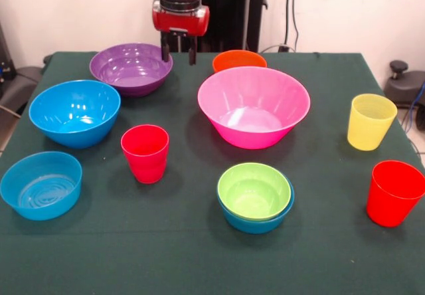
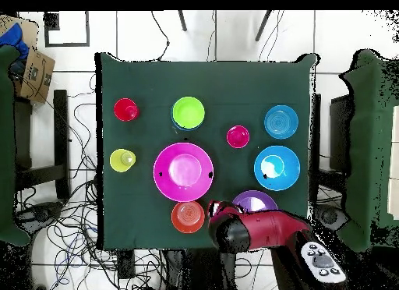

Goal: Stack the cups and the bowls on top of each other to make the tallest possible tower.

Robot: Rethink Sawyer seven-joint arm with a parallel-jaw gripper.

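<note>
My gripper (image 1: pixel 178 56) hangs open and empty over the table's far side, between the purple bowl (image 1: pixel 131 68) and the small orange bowl (image 1: pixel 239 60). The big pink bowl (image 1: pixel 253 106) stands mid-table. A lime green bowl (image 1: pixel 254 190) sits nested in a small blue bowl (image 1: pixel 260 223). A deep blue bowl (image 1: pixel 74 112) and a shallow blue bowl (image 1: pixel 41 184) stand at the left. A red cup (image 1: pixel 145 153) stands left of centre. A yellow cup (image 1: pixel 370 121) and a second red cup (image 1: pixel 394 193) stand at the right. All cups are upright.
The dark green table (image 1: pixel 186 255) ends close to the right-hand cups. In the overhead view the red arm (image 2: pixel 265 228) covers part of the purple bowl (image 2: pixel 255 199), next to the orange bowl (image 2: pixel 188 216) and the pink bowl (image 2: pixel 183 171).
</note>
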